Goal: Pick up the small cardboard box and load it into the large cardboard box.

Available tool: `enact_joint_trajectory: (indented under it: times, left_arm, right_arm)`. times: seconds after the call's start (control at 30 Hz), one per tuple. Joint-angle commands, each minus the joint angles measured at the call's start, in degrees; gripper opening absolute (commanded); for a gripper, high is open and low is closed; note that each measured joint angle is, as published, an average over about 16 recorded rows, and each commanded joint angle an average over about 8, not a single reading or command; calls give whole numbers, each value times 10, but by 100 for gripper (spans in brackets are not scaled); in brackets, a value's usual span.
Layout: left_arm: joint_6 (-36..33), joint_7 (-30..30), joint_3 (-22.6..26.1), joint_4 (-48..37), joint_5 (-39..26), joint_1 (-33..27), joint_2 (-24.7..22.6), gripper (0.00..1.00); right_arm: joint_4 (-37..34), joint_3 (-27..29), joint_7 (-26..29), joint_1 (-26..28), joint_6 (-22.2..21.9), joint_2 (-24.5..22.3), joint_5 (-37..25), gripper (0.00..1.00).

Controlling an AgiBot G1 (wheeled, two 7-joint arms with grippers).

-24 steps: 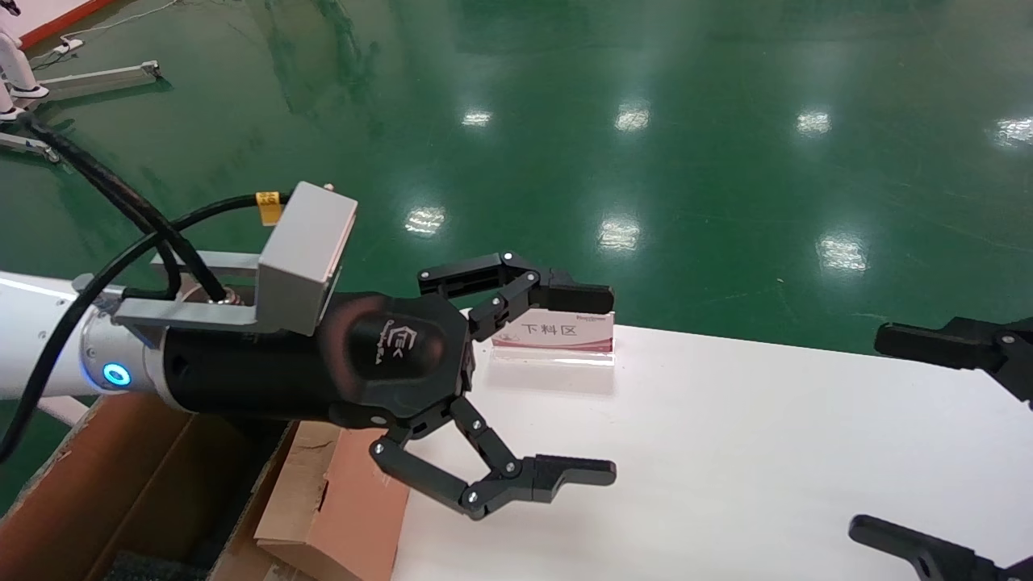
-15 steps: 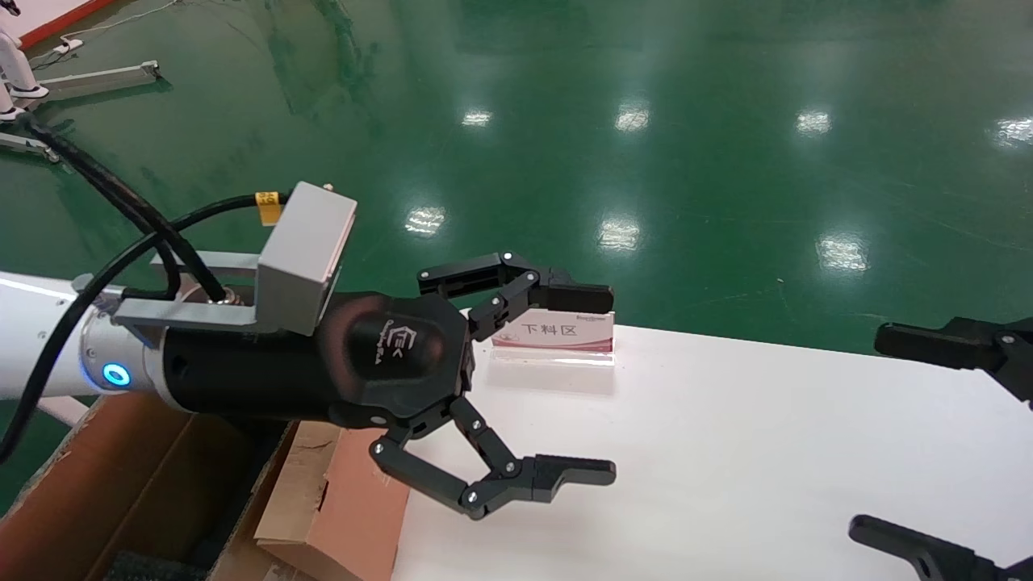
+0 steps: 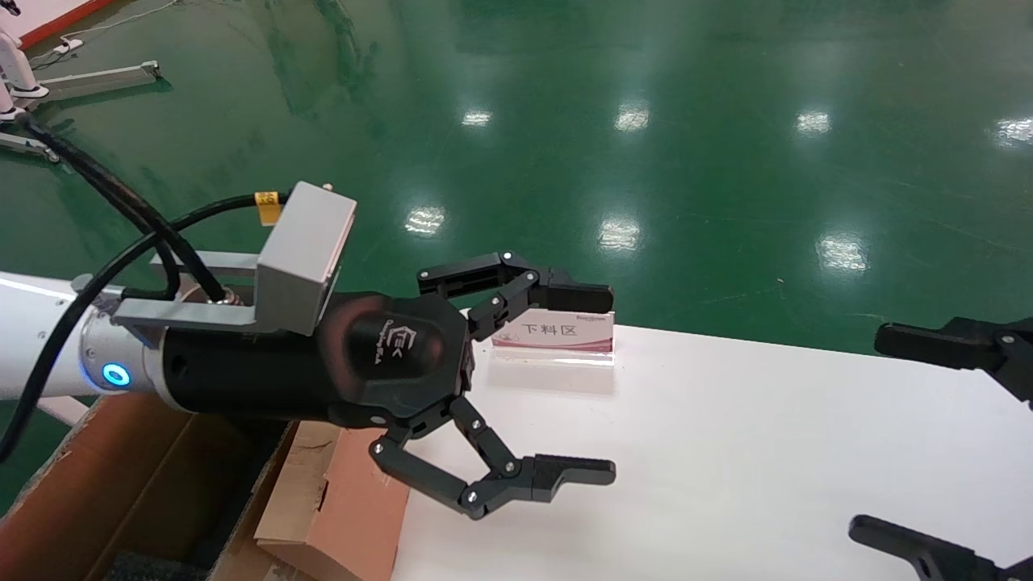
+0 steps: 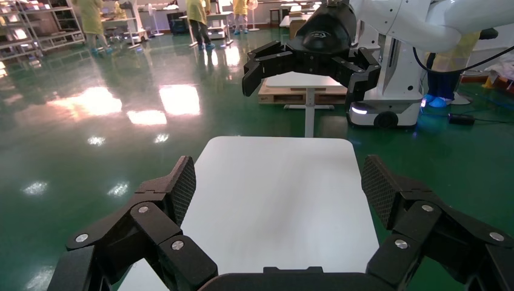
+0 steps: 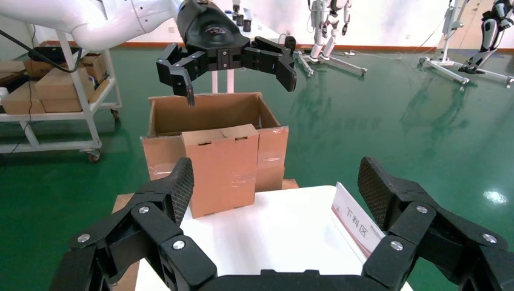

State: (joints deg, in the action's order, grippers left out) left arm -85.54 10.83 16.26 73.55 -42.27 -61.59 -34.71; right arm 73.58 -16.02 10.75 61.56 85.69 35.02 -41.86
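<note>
Head view. Left gripper [image 3: 577, 383]: black, jaws spread wide, nothing between them, held above the left end of the white counter [image 3: 726, 452]. Its wrist carries a grey camera block [image 3: 307, 258] and black cables [image 3: 129, 234]. Large cardboard box [image 3: 121, 492]: brown, open, at the counter's left end, below the left arm; the small cardboard box stands beside it on the counter; dark padding shows at the bottom of its interior. The arm hides much of the opening. Sign [image 3: 557, 332]: small clear stand with a white and red card, on the counter's far edge, partly behind the upper finger of the left gripper. Right gripper [image 3: 928, 436]: at the right edge, only the two black fingers visible, spread wide, empty, above the counter. Green glossy floor [image 3: 646, 121] beyond.

Left wrist view. Left gripper [image 4: 279, 191]: wide, empty, over the bare counter [image 4: 279, 194]. Right gripper [image 4: 306, 66]: facing it from beyond the far end, wide. White robot base [image 4: 388, 103], a pallet and yellow-clad figures [image 4: 197, 15] in the background.

Right wrist view. Right gripper [image 5: 276, 194]: wide, empty. Large cardboard box [image 5: 206, 118]: beyond the counter's [image 5: 273, 230] far end, open on top, partly hidden by the small cardboard box, taped side. Left gripper [image 5: 233, 70]: above the box, wide. Sign [image 5: 354, 221]: on the counter. Trolley [image 5: 54, 109] stacked with cartons behind. The small cardboard box stands closed on the counter's far end, in front of the large one.
</note>
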Motion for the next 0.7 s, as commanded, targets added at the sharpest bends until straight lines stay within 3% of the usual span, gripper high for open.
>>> enact_joint_trajectory:
  times: [0.03, 0.4, 0.7]
  left_arm:
    - [0, 0, 0, 0, 0, 0, 0, 100]
    - [12, 20, 30, 9, -41, -17, 25, 100]
    - [29, 95, 99, 52, -160, -86, 52, 100]
  right_arm:
    - [0, 0, 0, 0, 0, 0, 0, 100]
    - [0, 0, 0, 0, 0, 0, 0, 100]
    - [0, 0, 0, 0, 0, 0, 0, 100]
